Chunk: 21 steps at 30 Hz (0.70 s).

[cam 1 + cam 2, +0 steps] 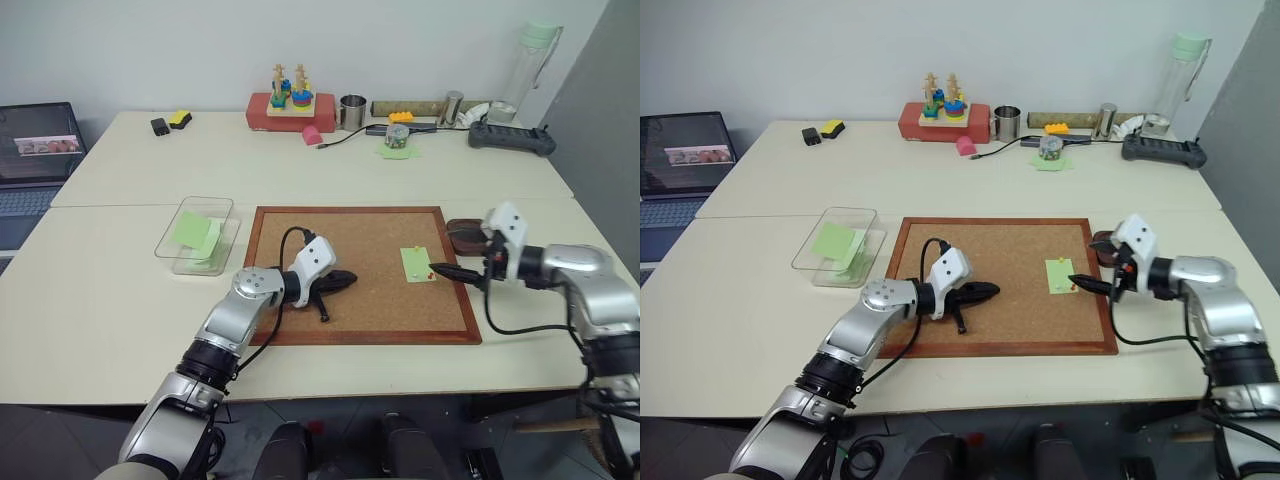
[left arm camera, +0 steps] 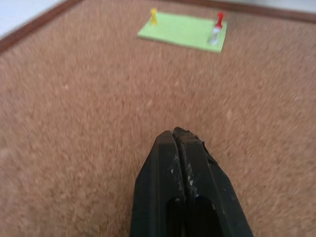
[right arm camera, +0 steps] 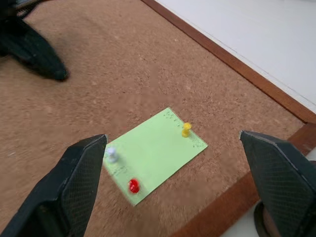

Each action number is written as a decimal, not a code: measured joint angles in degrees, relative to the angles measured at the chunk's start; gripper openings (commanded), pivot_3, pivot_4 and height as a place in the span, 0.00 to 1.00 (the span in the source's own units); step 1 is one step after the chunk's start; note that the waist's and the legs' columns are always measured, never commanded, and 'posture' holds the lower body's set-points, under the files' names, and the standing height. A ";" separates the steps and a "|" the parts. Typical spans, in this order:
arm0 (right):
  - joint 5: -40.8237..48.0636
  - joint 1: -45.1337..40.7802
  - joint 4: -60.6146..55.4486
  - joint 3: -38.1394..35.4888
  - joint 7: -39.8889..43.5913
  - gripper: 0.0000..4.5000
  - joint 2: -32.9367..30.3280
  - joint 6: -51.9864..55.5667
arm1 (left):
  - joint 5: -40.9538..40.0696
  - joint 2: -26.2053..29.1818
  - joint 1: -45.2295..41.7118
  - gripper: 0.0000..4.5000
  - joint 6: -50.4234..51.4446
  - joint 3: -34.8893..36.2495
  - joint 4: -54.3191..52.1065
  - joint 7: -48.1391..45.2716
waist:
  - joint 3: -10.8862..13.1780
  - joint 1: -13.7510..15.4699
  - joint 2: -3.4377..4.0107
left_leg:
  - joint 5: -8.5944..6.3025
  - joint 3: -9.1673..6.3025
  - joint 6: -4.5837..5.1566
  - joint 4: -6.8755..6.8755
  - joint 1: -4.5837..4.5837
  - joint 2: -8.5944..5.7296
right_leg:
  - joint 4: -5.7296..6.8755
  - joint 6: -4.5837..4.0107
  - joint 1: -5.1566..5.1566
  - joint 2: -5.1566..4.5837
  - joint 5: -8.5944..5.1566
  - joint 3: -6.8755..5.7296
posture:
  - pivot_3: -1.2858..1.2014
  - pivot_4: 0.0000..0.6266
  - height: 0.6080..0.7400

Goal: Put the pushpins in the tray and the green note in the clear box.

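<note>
Grainy cork board (image 1: 350,270), thin rectangular green note (image 3: 155,153) pinned.

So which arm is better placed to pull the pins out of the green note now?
The right. Its open gripper hangs just over the green note and its pins. The left gripper is shut, further away on the cork board.

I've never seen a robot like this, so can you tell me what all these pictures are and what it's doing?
It's a robot with two arms. Two pictures come from cameras in its head, looking down at a table. The other two come from cameras on its wrists.

Each arm ends in a gripper. The left gripper is shut and holds nothing. The right gripper is open above a green note.

The note is stuck to a cork board by pushpins: a yellow pin, a red pin, and a pale one. Nearby sit a clear box with green paper inside and a brown tray.
</note>
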 measured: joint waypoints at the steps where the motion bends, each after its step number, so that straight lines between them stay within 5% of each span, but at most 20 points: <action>1: -0.69 -1.12 1.82 0.54 -0.45 1.00 0.99 -0.71 | 0.27 -0.22 -0.06 0.00 -0.52 -0.02 0.32 0.04 | 0.00 0.01 0.00 | 0.00 0.03 0.00 0.01 0.01 0.00 | 0.00 0.02 0.00 0.00 0.01 0.03 | 0.52 0.24 1.00; 11: -6.98 -9.62 20.02 2.15 -2.02 1.00 5.67 -11.37 | 0.62 -0.68 0.91 0.00 -1.05 0.28 0.01 1.03 | -0.01 -0.04 0.01 | 0.00 0.14 0.00 0.01 0.07 0.00 | 0.00 0.05 0.02 0.00 0.08 0.15 | 0.52 0.24 1.00; 21: -7.41 -10.84 27.23 2.07 -1.53 0.57 7.73 -17.22 | 0.69 -0.62 1.39 0.00 -0.58 0.66 -0.64 1.35 | -0.01 -0.11 0.02 | 0.00 0.15 0.00 0.01 0.10 0.00 | 0.03 0.04 0.02 0.00 0.08 0.17 | 0.52 0.24 1.00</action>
